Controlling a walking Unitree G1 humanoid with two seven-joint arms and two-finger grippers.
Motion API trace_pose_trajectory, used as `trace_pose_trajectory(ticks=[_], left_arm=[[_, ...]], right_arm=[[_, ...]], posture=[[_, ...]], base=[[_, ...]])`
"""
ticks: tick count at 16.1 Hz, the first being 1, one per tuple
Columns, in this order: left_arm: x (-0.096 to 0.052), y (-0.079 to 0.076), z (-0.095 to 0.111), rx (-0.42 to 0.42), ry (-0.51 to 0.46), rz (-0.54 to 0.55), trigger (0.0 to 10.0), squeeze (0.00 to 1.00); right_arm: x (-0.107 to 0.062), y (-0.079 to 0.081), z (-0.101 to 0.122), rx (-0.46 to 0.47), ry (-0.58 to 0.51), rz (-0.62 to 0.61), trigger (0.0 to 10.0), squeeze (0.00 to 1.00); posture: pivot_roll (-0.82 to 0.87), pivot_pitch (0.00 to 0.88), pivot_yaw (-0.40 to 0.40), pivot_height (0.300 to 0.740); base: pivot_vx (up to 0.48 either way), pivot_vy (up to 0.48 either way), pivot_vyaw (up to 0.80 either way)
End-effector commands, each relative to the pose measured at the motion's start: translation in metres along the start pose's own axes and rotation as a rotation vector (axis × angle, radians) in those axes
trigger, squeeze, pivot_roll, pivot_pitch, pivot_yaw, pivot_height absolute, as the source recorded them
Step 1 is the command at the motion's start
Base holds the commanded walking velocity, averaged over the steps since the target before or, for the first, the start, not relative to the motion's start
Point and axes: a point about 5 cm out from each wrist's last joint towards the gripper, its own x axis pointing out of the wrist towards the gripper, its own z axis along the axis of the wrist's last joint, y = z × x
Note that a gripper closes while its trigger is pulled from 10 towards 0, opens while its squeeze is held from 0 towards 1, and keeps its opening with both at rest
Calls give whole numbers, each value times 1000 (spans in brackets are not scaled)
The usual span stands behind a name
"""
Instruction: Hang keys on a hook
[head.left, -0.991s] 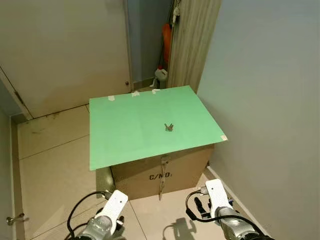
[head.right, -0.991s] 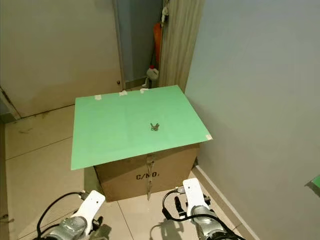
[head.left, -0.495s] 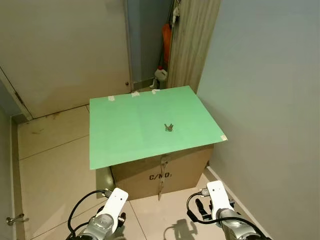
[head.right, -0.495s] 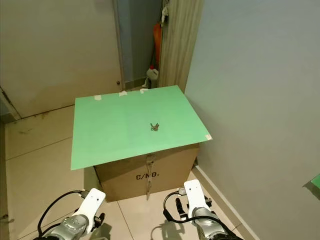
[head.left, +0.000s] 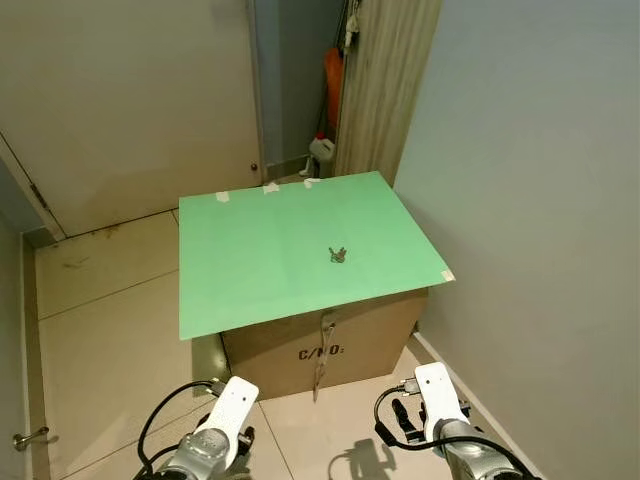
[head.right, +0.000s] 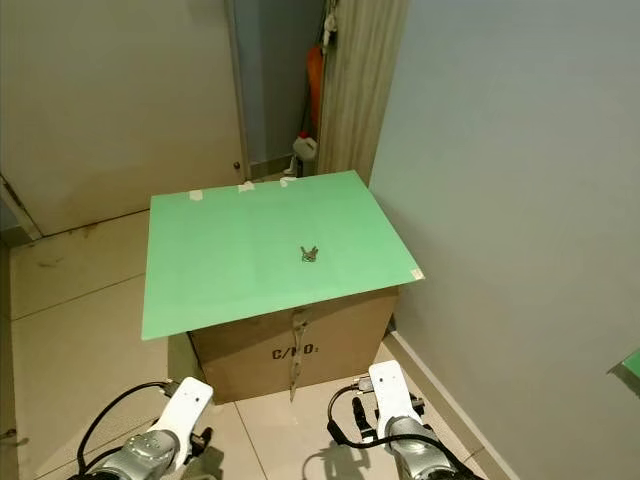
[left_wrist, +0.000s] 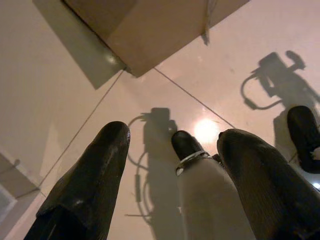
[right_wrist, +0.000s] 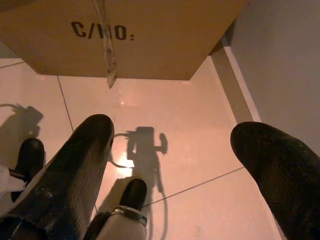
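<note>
Both grippers low and empty, keys not yet reached.

Left gripper (left_wrist: 170, 175): fingers spread wide, nothing between them, pointing down at the tiled floor (left_wrist: 60, 90) near a bottom corner of the cardboard box (head.left: 320, 345). Right gripper (right_wrist: 175, 165): fingers wide apart too, empty, aimed at the floor just before the box face printed "C/NO:", beside the wall (head.left: 530, 200). Both arms hang by the robot's sides, likely a resting carry while it stands off from the box. The keys (head.left: 338, 255) lie small and alone right of centre on the green sheet (head.left: 250, 260) taped over the box top, well apart from either gripper. No hook can be made out; a door (head.left: 130, 100) stands beyond.
</note>
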Motion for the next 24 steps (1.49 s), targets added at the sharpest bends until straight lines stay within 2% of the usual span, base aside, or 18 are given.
trace_pose_trajectory(ticks=[1, 3, 6, 7, 8, 10, 13, 20, 24], left_arm=[[0, 1, 0, 19, -2, 10, 10000, 0], [0, 1, 0, 34, 1, 7, 10000, 0], [0, -4, 1, 34, -5, 10, 10000, 0], [0, -4, 0, 17, -4, 16, 10000, 0], [0, -2, -2, 41, -1, 10, 10000, 0], [-1, 6, -2, 81, 6, 14, 10000, 0], [-1, 5, -2, 72, 2, 24, 10000, 0], [-4, 14, -14, 100, 0, 23, 10000, 0], [-5, 14, -16, 113, -16, 9, 10000, 0]], right_arm=[[-1, -6, -3, 0, 3, -14, 10000, 0], [-2, -5, -5, -9, 8, -10, 10000, 0], [-3, -10, -7, -20, 9, -3, 10000, 0], [-3, -9, -8, -48, 10, 14, 10000, 0], [-3, -8, -9, -49, 16, 12, 10000, 0], [-3, -6, -11, -3, 23, -10, 10000, 0], [-4, -7, -12, -31, 28, 8, 10000, 0], [-5, 8, -18, -7, 16, 21, 10000, 0], [-6, 12, -21, 4, 13, 23, 10000, 0]], posture=[[-56, 12, -23, 740], [-55, 9, -25, 740], [-34, 0, -70, 740], [-19, 0, -58, 740], [-13, 0, -49, 740], [2, 0, -33, 740], [14, 0, -32, 740], [25, 8, 30, 740], [13, 9, 33, 740]], base=[[0, 0, 0], [0, 0, 0], [0, 0, 0], [0, 0, 0], [0, 0, 0], [0, 0, 0], [0, 0, 0], [0, 0, 0], [0, 0, 0]])
